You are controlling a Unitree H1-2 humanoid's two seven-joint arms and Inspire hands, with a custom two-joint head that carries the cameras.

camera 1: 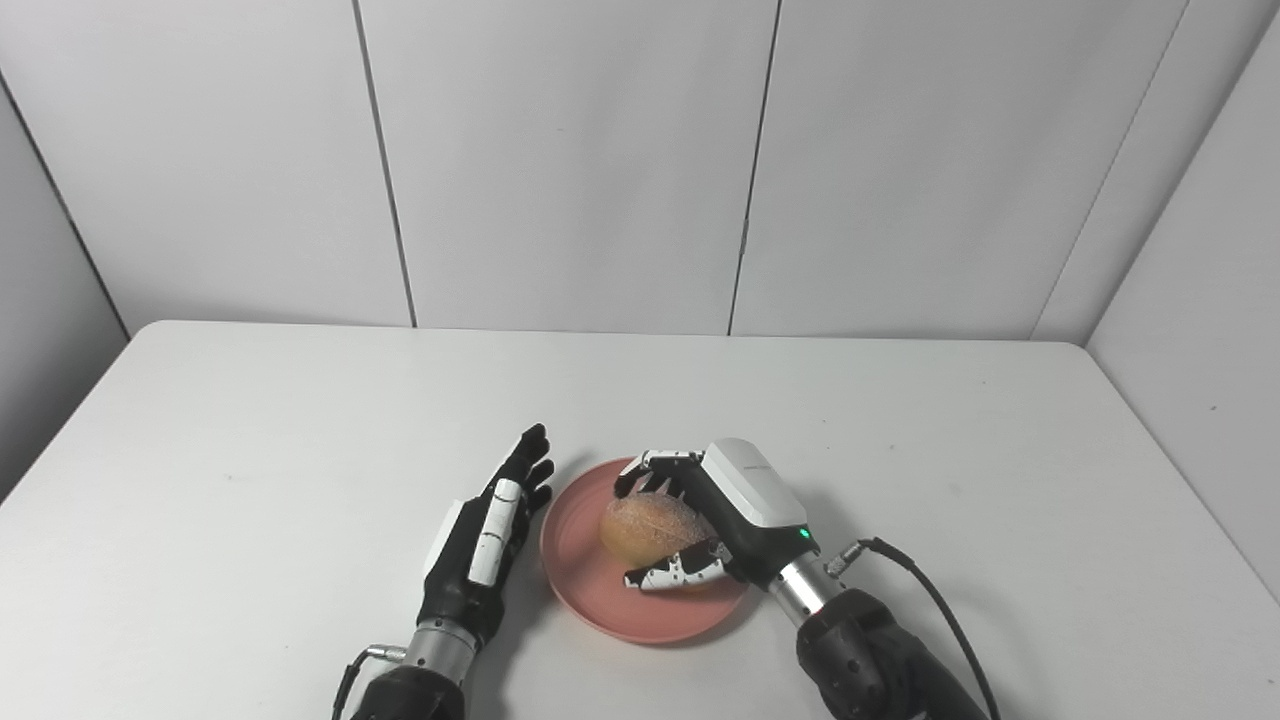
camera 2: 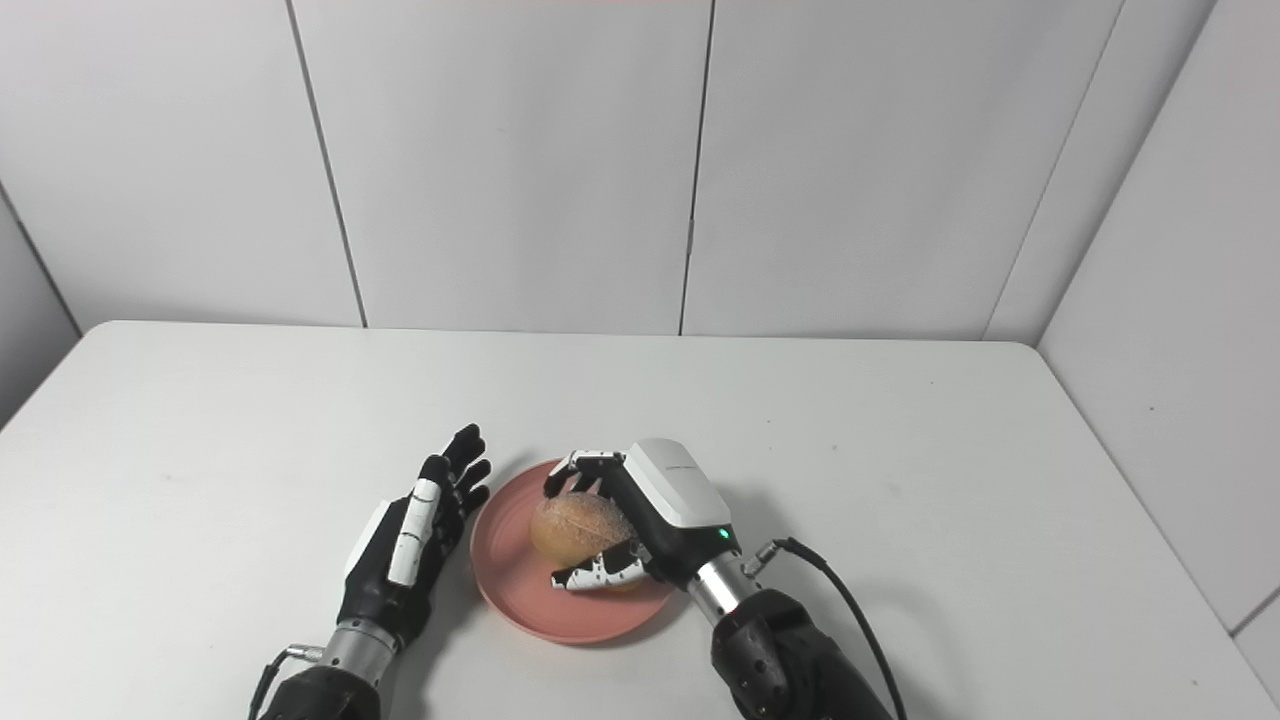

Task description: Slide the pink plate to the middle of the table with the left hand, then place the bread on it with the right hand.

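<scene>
A pink plate [camera 1: 590, 590] lies on the white table near its front middle. A round tan bread roll [camera 1: 645, 527] sits over the plate's centre, and my right hand [camera 1: 735, 510] is shut on it, fingers curled over its top and thumb under its near side. Whether the roll rests on the plate or hangs just above it I cannot tell. My left hand [camera 1: 485, 535] is held open on its side, palm facing the plate, just left of the plate's rim, fingers straight and pointing away from me, holding nothing.
The white table [camera 1: 300, 420] stretches to a grey panelled wall [camera 1: 570, 160] at the back and the right side. A black cable [camera 1: 930, 590] loops from my right wrist over the table.
</scene>
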